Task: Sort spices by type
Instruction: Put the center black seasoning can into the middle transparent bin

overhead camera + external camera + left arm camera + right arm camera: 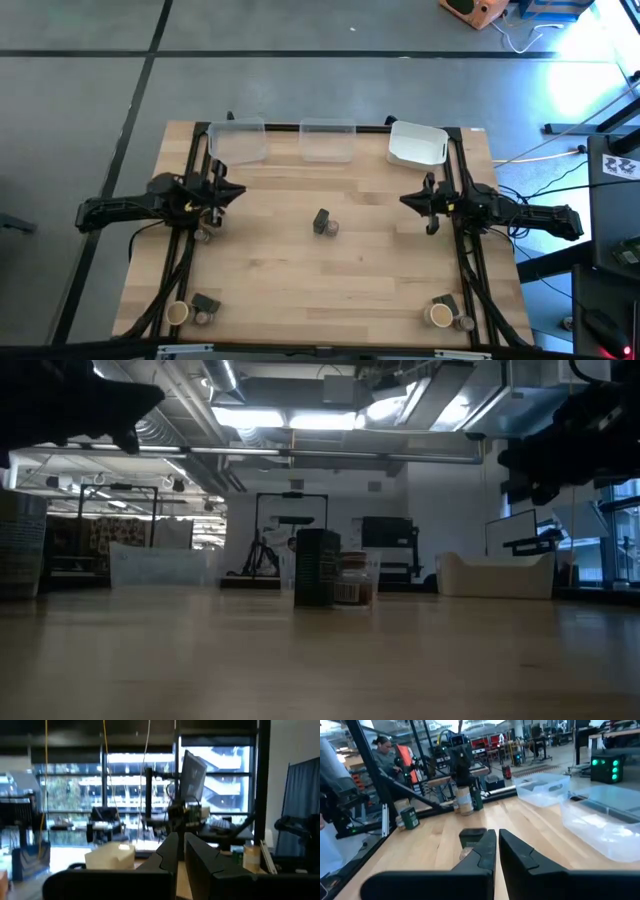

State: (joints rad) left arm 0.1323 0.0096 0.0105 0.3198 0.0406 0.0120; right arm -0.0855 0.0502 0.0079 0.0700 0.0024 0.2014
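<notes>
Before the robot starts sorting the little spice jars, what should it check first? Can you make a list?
1. Left pincer empty, fingers together: ok.
2. Right pincer empty, fingers nearly together: ok.
3. Three tubs waiting along the far edge: ok.
4. Dark block and round jar at mid-table, touching each other: not ok for a clean single grab.
5. Path from each pincer to that middle pair free: ok.
6. Corner spices reachable under the arm frames: cannot tell.

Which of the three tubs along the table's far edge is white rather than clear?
The white tub, at the row's right end nearest the right arm; the middle tub and left tub are clear.
</notes>
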